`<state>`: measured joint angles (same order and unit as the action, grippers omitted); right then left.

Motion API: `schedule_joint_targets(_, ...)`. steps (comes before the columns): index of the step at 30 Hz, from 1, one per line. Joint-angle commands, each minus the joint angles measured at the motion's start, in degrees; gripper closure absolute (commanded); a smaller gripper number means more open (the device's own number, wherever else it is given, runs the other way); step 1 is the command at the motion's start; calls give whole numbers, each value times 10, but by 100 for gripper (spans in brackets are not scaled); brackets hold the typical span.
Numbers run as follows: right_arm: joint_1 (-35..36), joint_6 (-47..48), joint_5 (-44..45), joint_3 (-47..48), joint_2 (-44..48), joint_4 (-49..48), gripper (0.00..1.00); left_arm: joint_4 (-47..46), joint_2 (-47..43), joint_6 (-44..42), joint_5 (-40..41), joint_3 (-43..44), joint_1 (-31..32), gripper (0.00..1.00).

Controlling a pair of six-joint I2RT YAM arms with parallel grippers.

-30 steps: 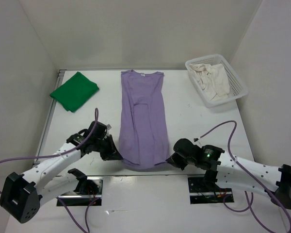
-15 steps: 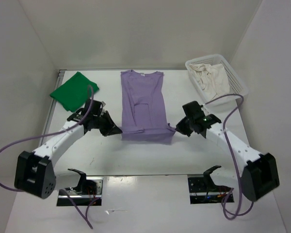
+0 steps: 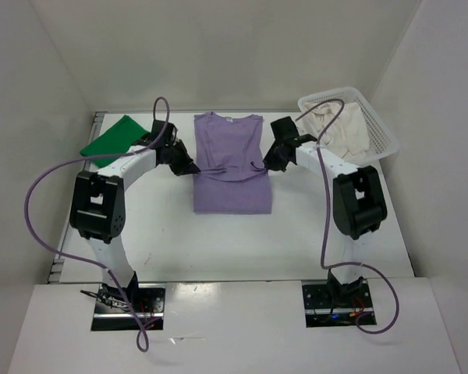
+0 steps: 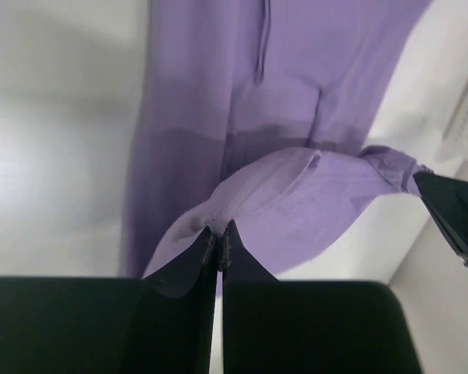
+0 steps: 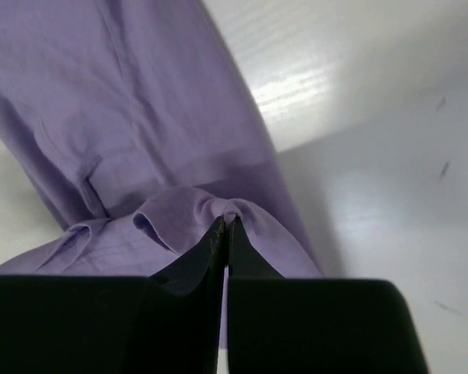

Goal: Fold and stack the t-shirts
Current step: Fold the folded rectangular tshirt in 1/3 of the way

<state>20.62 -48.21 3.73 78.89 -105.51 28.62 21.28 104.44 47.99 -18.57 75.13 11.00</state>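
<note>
Lavender shirt (image 3: 232, 187): lies flat mid-table with its collar toward the far wall. Its long axis runs straight away from your arm bases, and its near part is doubled over the body.
Hem (image 4: 296, 179): raised off the cloth beneath and strung between your two grippers, sagging a little in the middle.
Left gripper (image 4: 220, 238): pinched tight on the hem's left corner, at the shirt's left edge.
Right gripper (image 5: 225, 230): clamped on the hem's right corner, level with its partner across the shirt.
Relation that counts: the collar lies beyond both grippers, along the long axis. Neither arm is nearer, so by your judgement the fold needs both travelling together.
Green shirt (image 3: 113, 140): folded at the far left, just beside your left arm.
Cream shirt (image 3: 343, 128): crumpled in the white basket (image 3: 378, 117) at the far right, not yet folded.
</note>
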Motion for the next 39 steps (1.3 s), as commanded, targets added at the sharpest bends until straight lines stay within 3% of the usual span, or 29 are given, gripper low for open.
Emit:
schedule_joint_targets(1, -7, 45, 0, 90, -51, -10, 100, -17, 44, -25, 18, 69, -12, 100)
schedule_joint_targets(6, -25, 66, -11, 152, -100, 2, 100, -17, 82, -20, 18, 124, -22, 100)
schedule_joint_targets(12, -47, 85, -37, 209, -182, -2, 100, -48, 151, -25, 12, 171, -27, 91)
schedule_joint_targets(15, -47, 85, -42, 250, -219, -2, 93, -62, 179, -31, 12, 197, -27, 65)
schedule_joint_targets(18, -52, 92, -49, 276, -232, 13, 68, -83, 170, -31, 17, 199, -39, 34)
schedule_joint_targets(21, -52, 108, -49, 299, -214, 25, 53, -108, 110, -24, 17, 175, -56, 21)
schedule_joint_targets(24, -52, 122, -49, 285, -164, 33, 47, -141, 25, -18, 24, 104, -56, 25)
schedule_joint_targets(27, -45, 122, -49, 216, -96, 18, 50, -154, -18, -7, -5, 31, -13, 50)
schedule_joint_targets(30, -14, 116, -71, 158, -65, -10, 85, -213, -36, 38, -31, -44, 54, 66)
schedule_joint_targets(31, 7, 116, -77, 158, -65, -10, 96, -228, -36, 52, -38, -88, 61, 68)
schedule_joint_targets(32, 19, 116, -77, 158, -81, -10, 100, -253, -26, 73, -43, -103, 67, 68)
schedule_joint_targets(39, 67, 135, -148, 257, -211, -1, 100, -245, 20, 51, -31, -142, 67, 69)
